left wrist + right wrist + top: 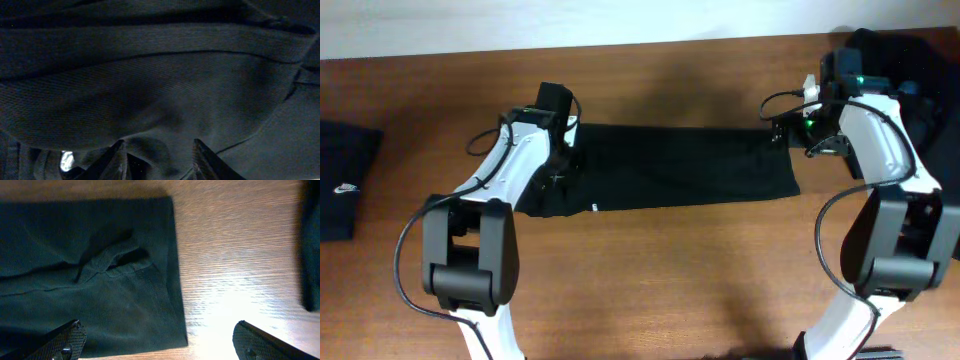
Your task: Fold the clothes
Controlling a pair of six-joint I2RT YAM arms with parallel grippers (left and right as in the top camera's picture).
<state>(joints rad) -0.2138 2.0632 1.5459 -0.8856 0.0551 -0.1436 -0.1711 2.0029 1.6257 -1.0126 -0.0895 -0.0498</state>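
Overhead view: the left gripper (561,160) sits on the left end of a black garment (680,165), its jaws part-way apart with cloth humped between the fingertips (117,160) (whether they pinch it cannot be told from the wrist view). The right gripper (786,130) hangs over the opposite end, jaws spread wide and holding nothing. In its wrist view the garment's end hem runs between the two fingers, with cloth toward one and bare wooden table (235,270) toward the other. The garment lies flat as a long band, its long axis running left to right across the table, one end at each gripper. A small white tag (595,208) shows at its near edge. A folded dark garment (345,150) bearing a white logo (347,186) lies well apart at the table's left edge. A heap of dark clothing (925,70) fills the far right corner.
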